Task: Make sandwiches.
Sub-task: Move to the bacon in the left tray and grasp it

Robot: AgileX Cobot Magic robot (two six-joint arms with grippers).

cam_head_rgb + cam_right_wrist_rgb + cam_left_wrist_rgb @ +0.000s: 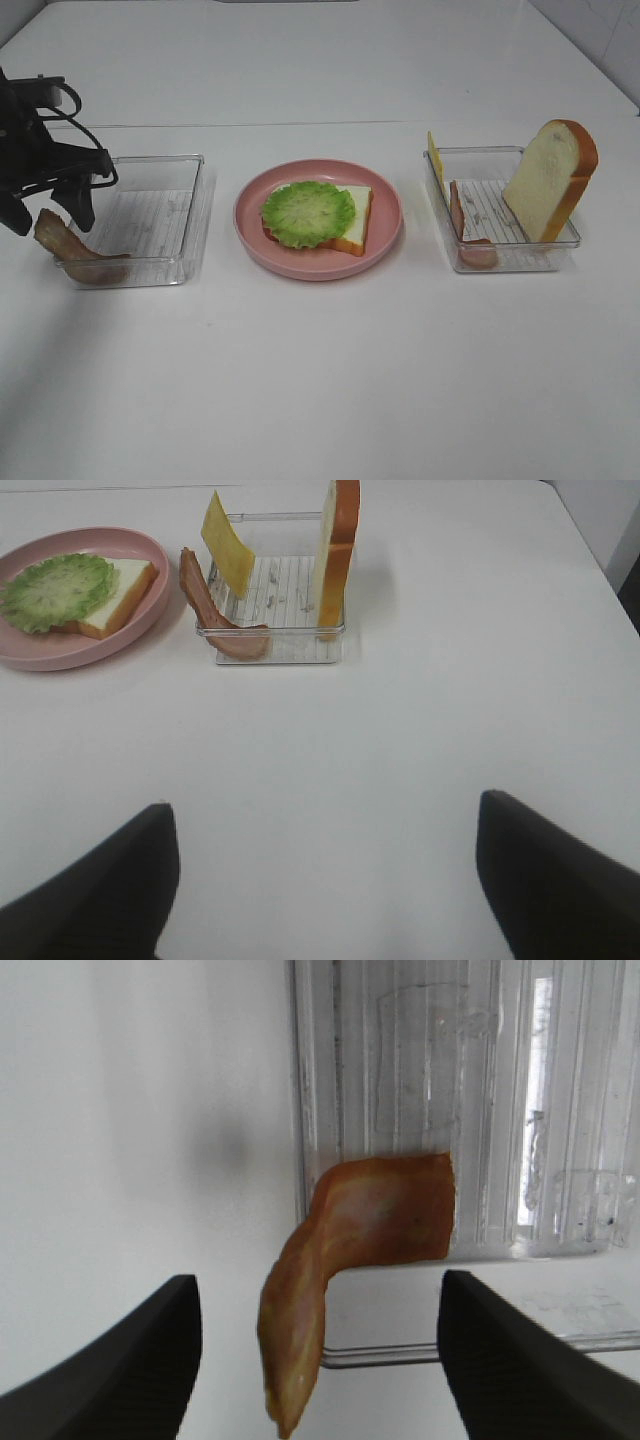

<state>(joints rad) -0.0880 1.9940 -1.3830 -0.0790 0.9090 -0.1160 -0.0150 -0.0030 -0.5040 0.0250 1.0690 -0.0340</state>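
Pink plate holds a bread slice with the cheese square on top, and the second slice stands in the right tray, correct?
No: the lettuce leaf lies on that bread slice, not the cheese square, which leans in the right tray. The exterior high view shows it. The second slice does stand there.

Pink plate (60, 655): bread slice (122, 592) under lettuce leaf (55, 590);
Clear tray (280, 648): cheese square (228, 545), meat strip (205, 605), upright bread slice (338, 555);
Right gripper (320, 880): fingers wide apart, nothing between

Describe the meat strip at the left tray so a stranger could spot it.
Left of the pink plate sits a clear tray. A brown meat strip drapes over its outer rim, half outside. The other strip leans inside the right tray, beside cheese.
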